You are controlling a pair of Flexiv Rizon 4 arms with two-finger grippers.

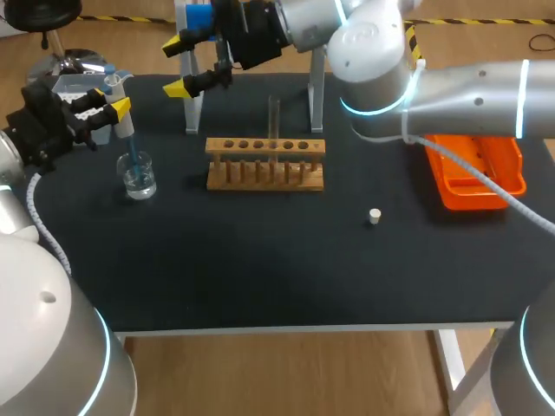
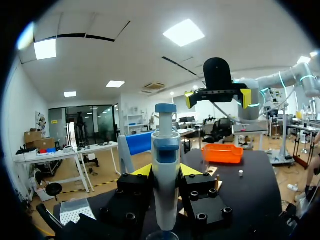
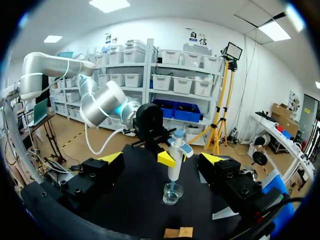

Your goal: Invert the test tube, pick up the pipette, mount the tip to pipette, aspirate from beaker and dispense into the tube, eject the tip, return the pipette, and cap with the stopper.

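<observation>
head view: pipette (image 1: 124, 126) upright in left hand (image 1: 114, 107), tip (image 1: 133, 163) down in beaker (image 1: 139, 178)

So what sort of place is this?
Probably a robotics lab bench staged for wet-lab work: a wooden test tube rack, a glass beaker, and a pipette held in the left gripper.

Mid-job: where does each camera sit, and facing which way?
Head: above and behind, looking down on the table; left arm and right arm show.
Left wrist: on the left arm, facing across toward the right tool; its own left tool grips the pipette.
Right wrist: on the right arm, facing back toward the left arm and beaker; its own open tool shows.
Shared: all three show the pipette.
</observation>
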